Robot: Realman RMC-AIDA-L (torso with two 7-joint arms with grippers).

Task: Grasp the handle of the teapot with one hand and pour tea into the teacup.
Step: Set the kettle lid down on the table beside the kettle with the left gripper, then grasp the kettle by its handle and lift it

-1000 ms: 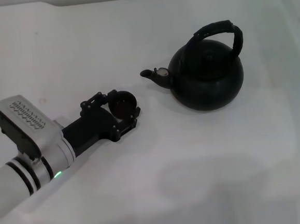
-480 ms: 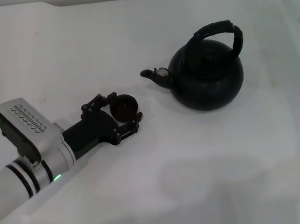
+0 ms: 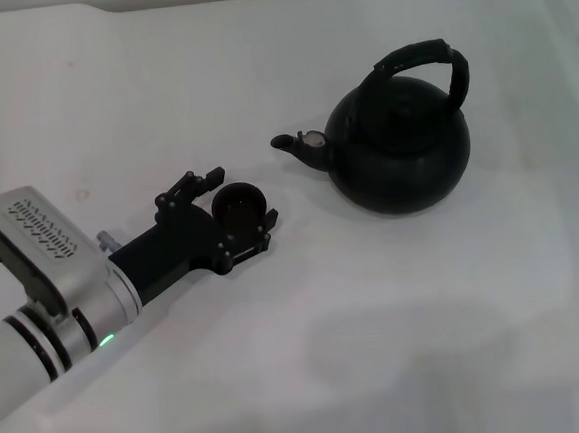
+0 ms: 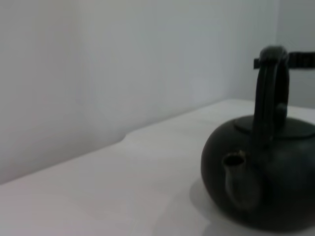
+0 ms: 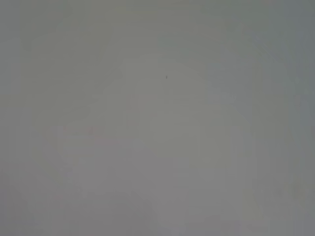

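Your left tool (image 3: pixel 239 208) lies low over the white worktop (image 3: pixel 380 350), fingers spread apart with the cup (image 3: pixel 236 204) sitting between them; contact with the cup can't be told. The teapot (image 3: pixel 399 148) stands upright on the worktop, apart from the cup on its left, spout (image 3: pixel 292 145) pointing toward the cup. The handle (image 3: pixel 428 60) arches over the lid, nothing holding it. Left wrist view shows the teapot close, spout facing the camera. Your right tool shows partly behind the teapot's handle in the left wrist view; its wrist view shows only blank surface.
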